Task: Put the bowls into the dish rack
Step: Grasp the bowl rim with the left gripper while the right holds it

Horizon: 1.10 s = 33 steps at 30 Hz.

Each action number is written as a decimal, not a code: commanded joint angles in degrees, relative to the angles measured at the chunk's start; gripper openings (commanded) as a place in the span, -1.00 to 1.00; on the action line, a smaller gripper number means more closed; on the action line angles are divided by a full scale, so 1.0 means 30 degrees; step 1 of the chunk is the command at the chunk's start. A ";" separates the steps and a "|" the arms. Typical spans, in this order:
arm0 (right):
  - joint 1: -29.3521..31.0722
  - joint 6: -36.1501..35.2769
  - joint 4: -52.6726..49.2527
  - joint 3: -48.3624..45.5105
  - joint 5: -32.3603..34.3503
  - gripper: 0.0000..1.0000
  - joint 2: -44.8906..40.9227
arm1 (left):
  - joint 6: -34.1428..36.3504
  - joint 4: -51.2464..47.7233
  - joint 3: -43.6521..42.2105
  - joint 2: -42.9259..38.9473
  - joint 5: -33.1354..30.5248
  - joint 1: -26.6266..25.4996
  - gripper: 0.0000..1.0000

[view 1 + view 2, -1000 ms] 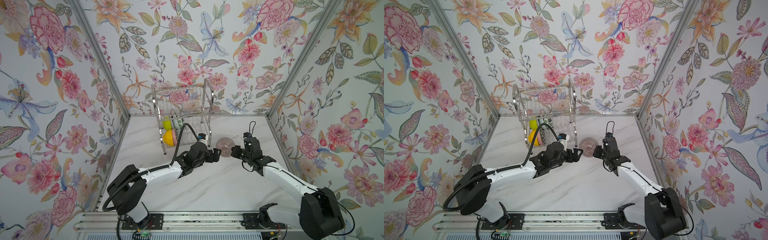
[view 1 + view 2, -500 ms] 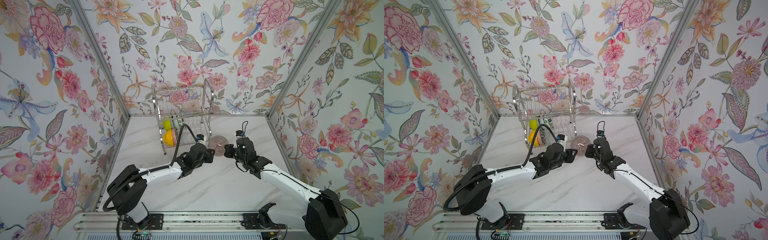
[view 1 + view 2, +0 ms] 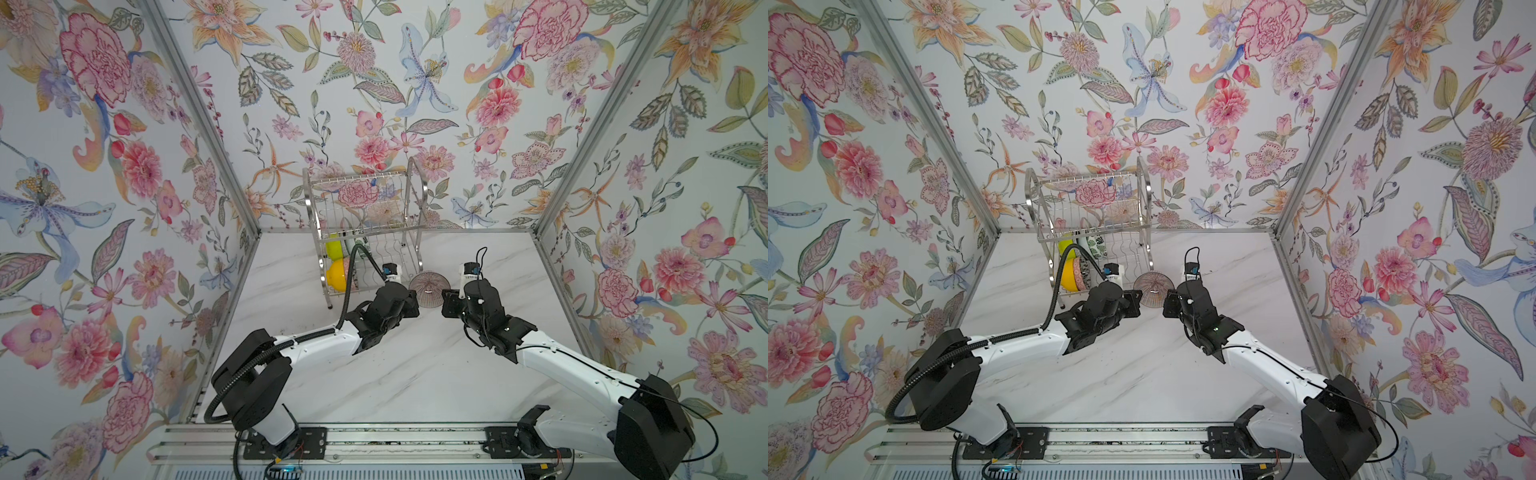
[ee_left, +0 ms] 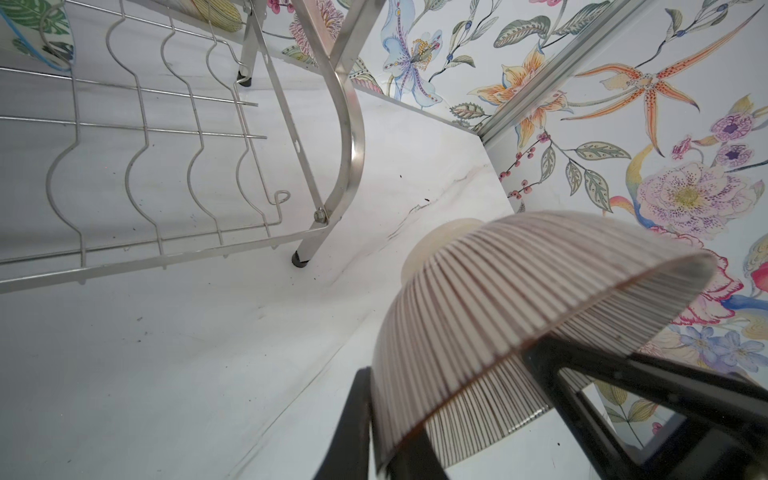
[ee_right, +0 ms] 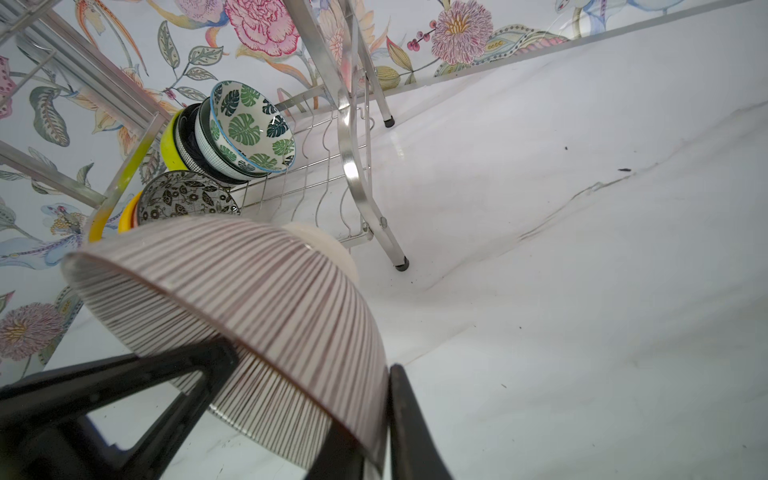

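Top views: ribbed bowl (image 3: pixel 428 289) sits between left gripper (image 3: pixel 413 301) and right gripper (image 3: pixel 446 299), just beside the dish rack (image 3: pixel 365 183) and apparently clear of the worktop (image 3: pixel 415 374).

Left wrist view: the left gripper is clenched across the bowl's rim wall.

Right wrist view: the right gripper straddles the opposite rim; whether it presses cannot be told.

Judgement: rigid, glazed, slippery and breakable; take it by the rim.

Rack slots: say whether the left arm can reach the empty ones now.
Likely yes: empty slots lie bare beside the left fingers, nothing between, though the right fingers also straddle the bowl they grip.
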 commanded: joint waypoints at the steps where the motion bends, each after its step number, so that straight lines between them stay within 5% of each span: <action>1: 0.0243 0.0276 0.2751 0.0321 -0.0612 -0.59 0.0173 | 0.0592 0.0468 -0.0411 -0.0326 0.0681 -0.0216 -1.00; 12: 0.0230 0.0931 0.3089 0.0726 -0.1318 -0.03 0.0492 | -0.1943 0.0878 -0.1617 -0.1169 -0.1407 0.0564 -1.00; 21: -0.0060 0.2165 0.3198 0.0917 -0.2392 0.94 -0.0325 | -0.1918 0.1648 -0.1394 -0.1070 -0.4532 0.0868 -1.00; 28: -0.2964 0.7641 0.4260 -0.0078 -0.4119 0.97 -0.1577 | 0.0212 0.3412 -0.1156 -0.0934 -0.7633 0.0864 -1.00; 33: -0.4949 1.2105 0.1884 0.1072 -0.4962 0.97 -0.1504 | 0.3177 0.5340 -0.0802 -0.0096 -0.9411 0.0825 -1.00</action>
